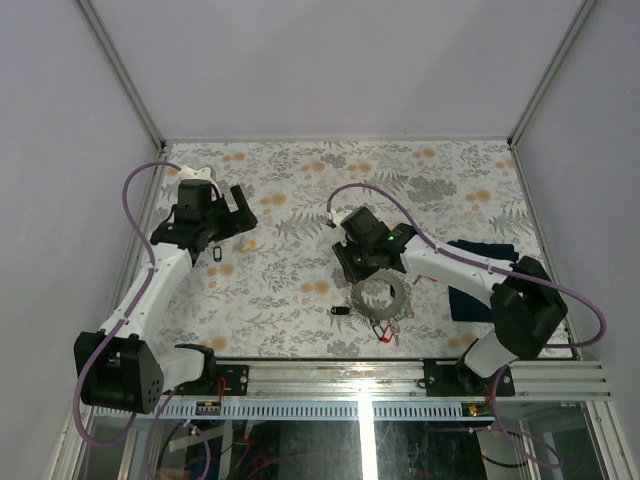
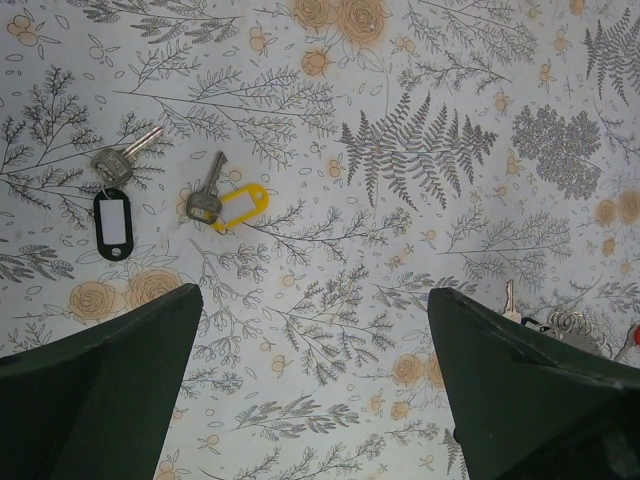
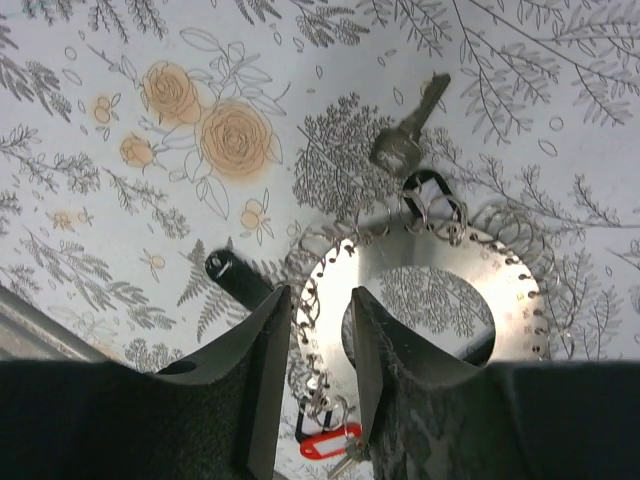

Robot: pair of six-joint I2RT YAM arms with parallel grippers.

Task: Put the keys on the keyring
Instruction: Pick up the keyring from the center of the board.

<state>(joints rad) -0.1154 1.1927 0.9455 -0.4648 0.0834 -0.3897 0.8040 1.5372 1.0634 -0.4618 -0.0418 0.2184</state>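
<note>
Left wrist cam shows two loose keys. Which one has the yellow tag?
The yellow-tagged key nearer the fern print; the other key, by the view's edge, has a black tag.

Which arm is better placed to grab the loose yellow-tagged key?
Left. The left gripper, open, hangs near the yellow-tagged key and the black-tagged key; the right gripper sits at the keyring.

The keyring point(image 3: 395, 250) is polished grey metal, bright with glare along its band and hung with thin wire loops. The keys point(image 2: 204, 203) are a duller grey metal. Their tags are smooth plastic: a glossy red tag point(image 3: 330, 443), and a black tag point(image 2: 112, 225) and a yellow tag point(image 2: 242, 205), each with a pale insert. The table cover point(image 2: 420, 300) is matt and printed with a floral pattern. The right gripper point(image 3: 320, 295) has dark matt fingers point(image 3: 440, 420) with a grainy face.
</note>
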